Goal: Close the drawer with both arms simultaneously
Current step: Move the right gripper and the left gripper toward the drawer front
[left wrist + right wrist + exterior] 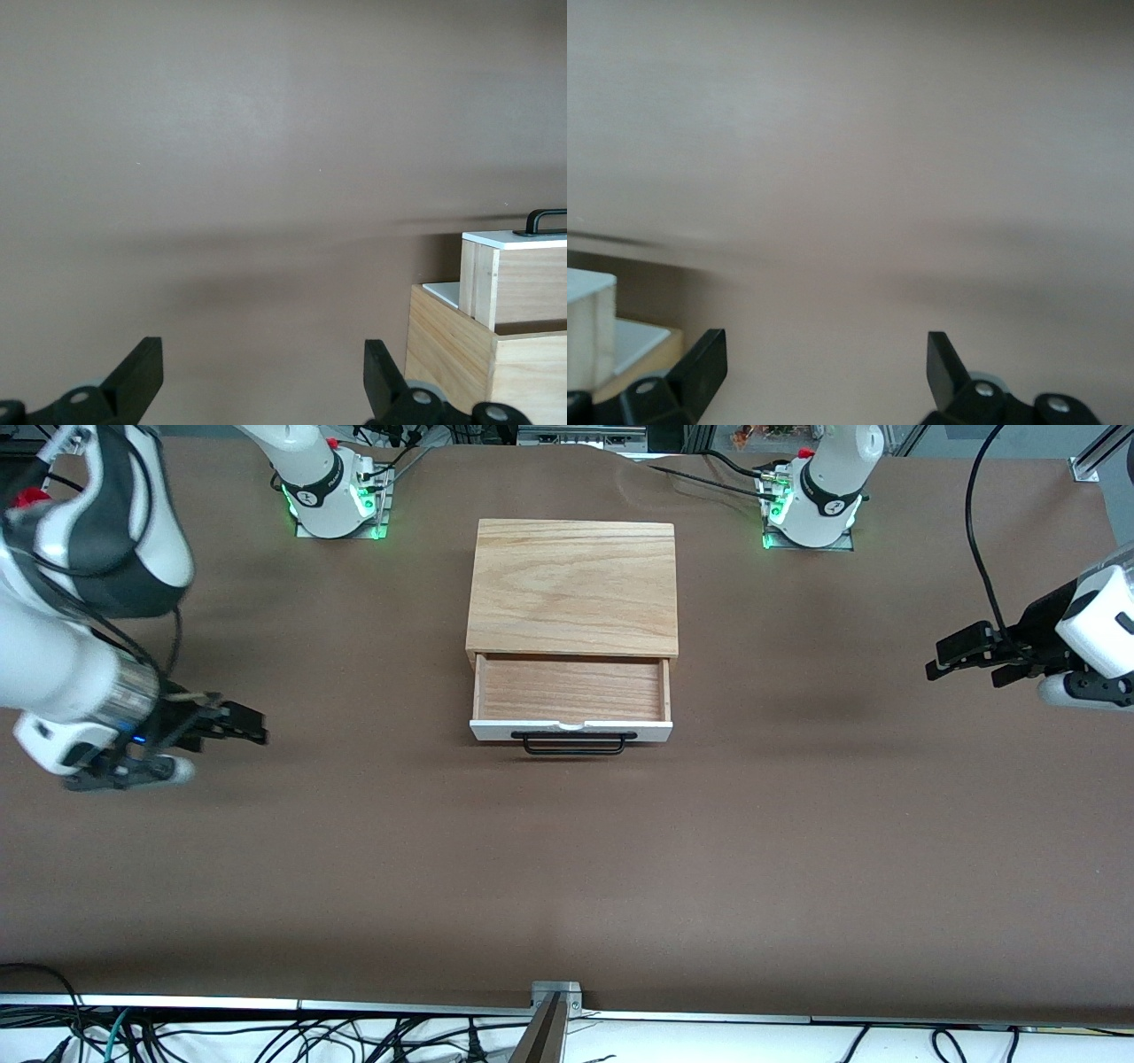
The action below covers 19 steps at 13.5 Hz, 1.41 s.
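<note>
The drawer (571, 691) is pulled out of the light-wood box (574, 584) in the middle of the table. It is empty, and its white front panel (571, 732) and black wire handle (574, 742) face the front camera. My left gripper (946, 657) is open and empty over the table at the left arm's end, pointing almost straight down. My right gripper (252, 726) is open and empty over the table at the right arm's end, also pointing almost straight down. The left wrist view shows open fingers (142, 367), the drawer's side (518, 283) and its handle (545, 220). The right wrist view shows open fingers (704, 354) and a corner of the drawer (589, 305).
The brown table cover (567, 868) lies bare around the box. The two arm bases (332, 500) (811, 509) stand at the table's edge on either side of the box. Cables (266, 1036) run along the edge nearest the front camera.
</note>
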### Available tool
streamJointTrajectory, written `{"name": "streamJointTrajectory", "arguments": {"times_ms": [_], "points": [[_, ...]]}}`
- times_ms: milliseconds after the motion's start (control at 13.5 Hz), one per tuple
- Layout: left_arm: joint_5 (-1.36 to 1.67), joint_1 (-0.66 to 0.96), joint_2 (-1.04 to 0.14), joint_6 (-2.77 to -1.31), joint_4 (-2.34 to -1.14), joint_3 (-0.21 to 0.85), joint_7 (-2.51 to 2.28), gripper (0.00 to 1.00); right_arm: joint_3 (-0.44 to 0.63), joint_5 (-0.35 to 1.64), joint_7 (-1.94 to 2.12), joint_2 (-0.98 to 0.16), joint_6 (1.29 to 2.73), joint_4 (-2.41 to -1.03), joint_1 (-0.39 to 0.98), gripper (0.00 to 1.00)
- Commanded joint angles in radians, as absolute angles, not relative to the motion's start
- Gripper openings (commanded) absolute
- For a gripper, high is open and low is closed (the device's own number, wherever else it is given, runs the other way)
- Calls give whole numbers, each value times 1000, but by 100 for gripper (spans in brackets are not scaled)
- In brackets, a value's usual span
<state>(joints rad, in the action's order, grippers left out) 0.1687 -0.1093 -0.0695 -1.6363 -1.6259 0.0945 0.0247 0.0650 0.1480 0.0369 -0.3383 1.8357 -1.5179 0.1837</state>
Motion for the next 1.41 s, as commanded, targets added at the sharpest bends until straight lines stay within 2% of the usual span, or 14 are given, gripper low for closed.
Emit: {"name": "streamJointTrajectory", "arguments": {"times_ms": [0,74,296,741,1037,1333], "points": [[216,-81,-92,-1638,-1594,127,18,100,54,225,26,-406,1913,-1509,222,100],[233,-63,-128,-1640,-1585,138,14,100,52,239,22,-426,1951,-1509,244,100],[294,4,-236,-1776,-1582,144,11,100,40,294,21,-480,2038,-1509,293,100],[311,190,-411,-2005,-1569,149,11,100,37,457,20,-535,2062,-1508,377,100],[393,221,-518,-2022,-1502,147,14,100,34,526,21,-583,2100,-1508,417,100],[428,282,-581,-2060,-1499,147,-9,100,34,531,20,-614,2152,-1508,468,100]]}}
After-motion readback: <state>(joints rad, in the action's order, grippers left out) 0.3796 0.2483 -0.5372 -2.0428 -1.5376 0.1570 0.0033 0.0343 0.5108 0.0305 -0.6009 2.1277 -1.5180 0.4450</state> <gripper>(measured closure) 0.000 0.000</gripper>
